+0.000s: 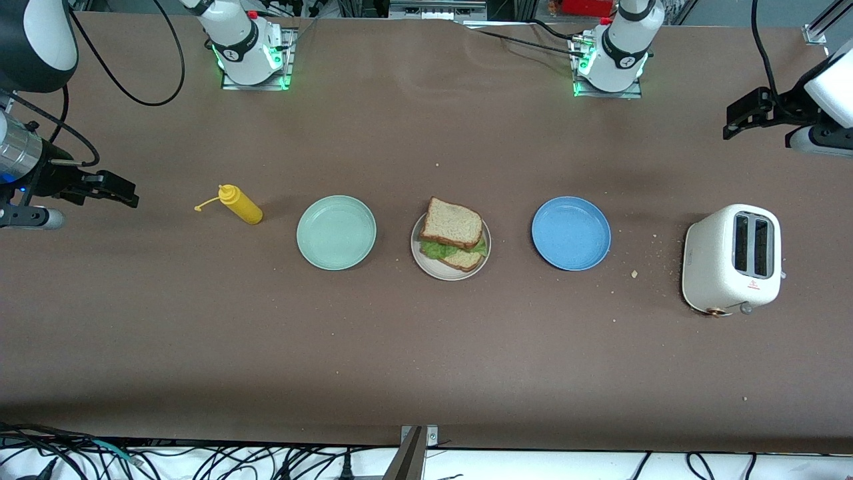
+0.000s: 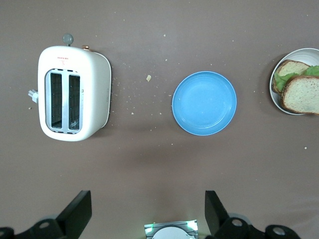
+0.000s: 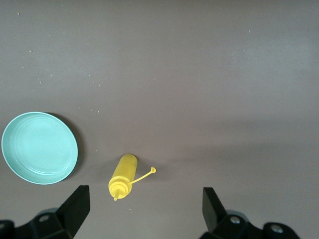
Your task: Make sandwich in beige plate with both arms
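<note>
At the middle of the brown surface [image 1: 426, 373], the sandwich [image 1: 454, 235] sits on the beige plate [image 1: 421, 257]: two slices of brown toasted bread with ruffled green lettuce showing between them, the top slice shifted toward the robots' bases so the lower slice peeks out at the edge nearer the front camera. Beside it toward the right arm's end lies an empty mint-green plate [image 1: 336, 232], and farther along that way a yellow squeeze bottle [image 1: 242, 205] lies on its side, its cap hanging off on a thin strap. Toward the left arm's end sits an empty blue plate [image 1: 571, 233], then a white two-slot toaster [image 1: 731, 259], with crumbs scattered on the surface between them. Both arms wait, pulled back to the ends of the surface. The left claw [image 2: 147, 211] hangs high over the surface near the toaster and blue plate, its fingers spread wide and holding nothing. The right claw [image 3: 144, 209] hangs over the squeeze bottle's end of the surface, likewise spread wide and empty.
</note>
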Robot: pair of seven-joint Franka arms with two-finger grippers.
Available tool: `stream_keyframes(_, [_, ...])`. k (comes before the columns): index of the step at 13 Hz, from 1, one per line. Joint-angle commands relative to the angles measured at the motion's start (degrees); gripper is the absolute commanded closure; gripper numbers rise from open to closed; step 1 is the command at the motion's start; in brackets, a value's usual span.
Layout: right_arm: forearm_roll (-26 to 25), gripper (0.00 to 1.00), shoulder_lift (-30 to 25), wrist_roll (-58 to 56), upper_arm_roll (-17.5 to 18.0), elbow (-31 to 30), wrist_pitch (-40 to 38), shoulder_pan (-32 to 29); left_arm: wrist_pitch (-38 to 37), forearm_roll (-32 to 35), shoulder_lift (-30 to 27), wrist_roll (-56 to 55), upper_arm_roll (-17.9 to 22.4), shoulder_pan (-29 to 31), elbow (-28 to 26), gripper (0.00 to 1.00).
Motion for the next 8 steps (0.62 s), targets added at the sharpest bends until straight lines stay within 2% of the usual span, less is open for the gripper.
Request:
stream_keyframes(1, [0.22, 0.00, -0.27, 0.48, 0.12, 0.54, -0.79, -0.17, 0.90, 2.29, -1.62, -0.79, -0.85, 0.45, -1.92, 0.00])
stream_keyframes(8, [0.22, 0.00, -0.27, 0.48, 0.13, 0.54, -0.79, -0.17, 1.95, 2.30, -1.62, -0.79, -0.41, 1.15, -1.66, 0.00])
